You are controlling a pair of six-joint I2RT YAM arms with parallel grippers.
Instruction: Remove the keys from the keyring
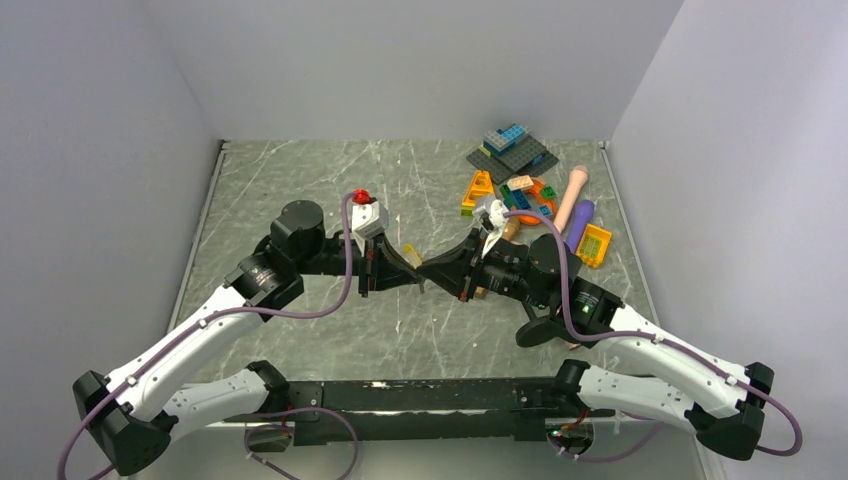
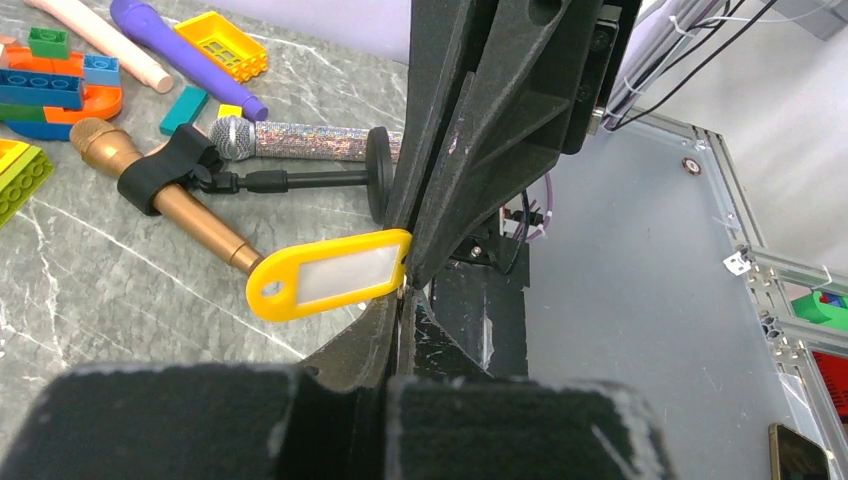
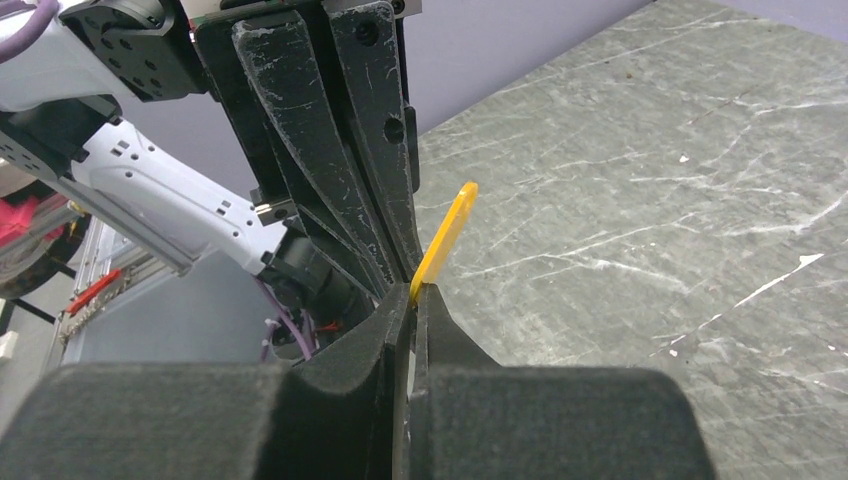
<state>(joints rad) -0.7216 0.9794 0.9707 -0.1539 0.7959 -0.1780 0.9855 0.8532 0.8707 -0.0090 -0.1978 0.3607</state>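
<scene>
Biggest thing first: the grey marbled table [image 1: 300,200], walled on its left, far and right sides. Both arms reach in from the near edge and meet tip to tip around the middle of it.

The toys pile up at the far right: a block plate [image 1: 512,152], an orange letter [image 1: 477,190], a pink rod [image 1: 571,192] and a purple microphone [image 1: 579,222] beside a yellow brick [image 1: 594,244]. Closer in, a gold microphone [image 2: 160,190] on a black stand and a silver microphone [image 2: 300,142] lie right behind the right arm's fingers. That side is crowded; the room to move is to the left and far left.

The left gripper [image 2: 398,303] has its jaws pressed tight together. The right gripper [image 3: 412,298] has narrowed to a thin slit, nose to nose with the left one. What each one nips is too small to tell.

Now the small stuff: a yellow tag [image 2: 330,272] sticks out from that meeting point, off the table. Its long axis runs toward the far side, with the holed end free. From the right wrist it shows edge-on, tilted. The keys and the keyring are hidden in the pinch at the tag's gripped end; I can't make them out.
</scene>
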